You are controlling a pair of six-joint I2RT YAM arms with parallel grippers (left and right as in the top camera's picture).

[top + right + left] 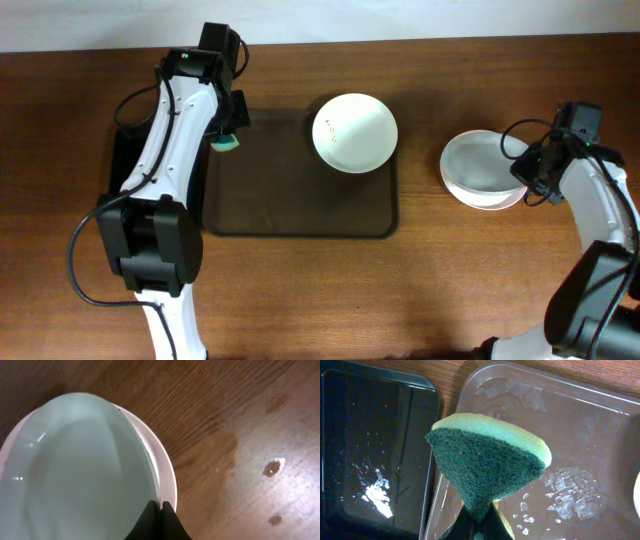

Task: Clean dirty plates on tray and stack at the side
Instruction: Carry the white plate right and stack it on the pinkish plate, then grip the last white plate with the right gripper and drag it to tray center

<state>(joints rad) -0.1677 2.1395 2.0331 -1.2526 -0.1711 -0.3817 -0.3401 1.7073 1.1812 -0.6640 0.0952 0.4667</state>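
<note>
A white plate (355, 132) lies at the back right of the dark brown tray (290, 200). To the right of the tray, a pale blue-green plate (482, 160) is held tilted over a white plate (490, 198) on the table. My right gripper (524, 166) is shut on the blue-green plate's right rim; in the right wrist view the fingers (159, 509) pinch that plate (75, 470) above the white plate (167, 477). My left gripper (228, 132) is shut on a green and yellow sponge (487, 462) over the tray's back left corner (580, 430).
A smaller black tray (122, 160) lies left of the brown tray, under my left arm; it also shows in the left wrist view (370, 435). Wet spots mark the brown tray (570, 490) and the table (272, 467).
</note>
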